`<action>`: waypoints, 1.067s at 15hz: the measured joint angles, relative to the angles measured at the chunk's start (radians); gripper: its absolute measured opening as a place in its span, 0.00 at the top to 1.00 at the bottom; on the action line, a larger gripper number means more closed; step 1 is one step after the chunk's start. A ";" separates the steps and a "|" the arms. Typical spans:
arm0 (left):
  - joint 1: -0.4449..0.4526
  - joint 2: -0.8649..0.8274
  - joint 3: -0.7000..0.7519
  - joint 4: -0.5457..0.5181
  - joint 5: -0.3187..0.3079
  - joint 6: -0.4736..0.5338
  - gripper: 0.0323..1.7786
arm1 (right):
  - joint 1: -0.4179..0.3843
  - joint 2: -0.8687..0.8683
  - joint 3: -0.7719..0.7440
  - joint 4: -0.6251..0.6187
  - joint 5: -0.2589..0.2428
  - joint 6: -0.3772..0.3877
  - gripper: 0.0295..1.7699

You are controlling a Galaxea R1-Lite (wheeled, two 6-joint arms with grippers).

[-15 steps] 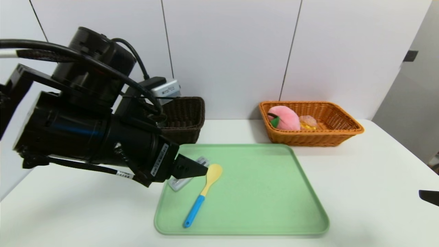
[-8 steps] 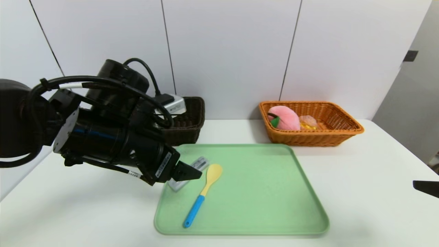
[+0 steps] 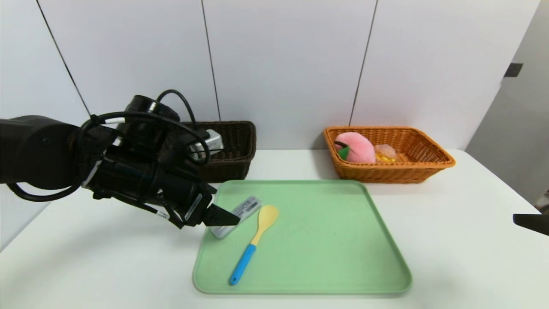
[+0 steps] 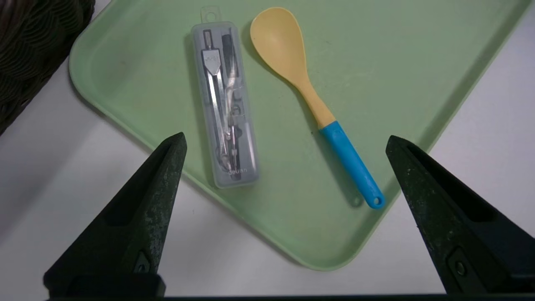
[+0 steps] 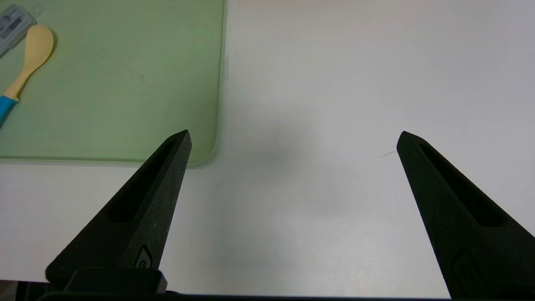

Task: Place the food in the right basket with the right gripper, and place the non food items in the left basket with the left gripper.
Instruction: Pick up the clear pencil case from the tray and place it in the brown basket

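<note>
The left arm reaches in from the left edge of the head view, its forearm angled downward and toward the centre, cables looping over the wrist. The left gripper (image 3: 225, 219) hangs tilted down over the near-left corner of the green tray (image 3: 326, 274), jaws spread wide and holding nothing — in the left wrist view both black fingers (image 4: 146, 200) frame the tray with bare space between them. Just past the fingertips lies the clear compass case (image 4: 224, 104), flat on the tray near its left edge, with a drawing compass visible inside. Beside it, apart by a narrow gap, lies the spoon (image 4: 311, 100), its yellow bowl toward the back of the table and its blue handle toward the front. Behind the left arm stands the dark brown basket (image 3: 233, 148), partly hidden by the wrist. Farther right, the orange basket (image 3: 429, 169) holds a pink plush peach (image 3: 358, 148) and a small yellowish item that is hard to make out. The right gripper (image 5: 292, 138) hovers over bare white table (image 5: 313, 83) off the tray's right side — jaws spread wide, nothing between them.
</note>
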 joint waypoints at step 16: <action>0.025 0.241 -0.011 -0.140 0.083 0.097 0.05 | -0.001 0.014 0.036 -0.102 0.021 0.043 0.04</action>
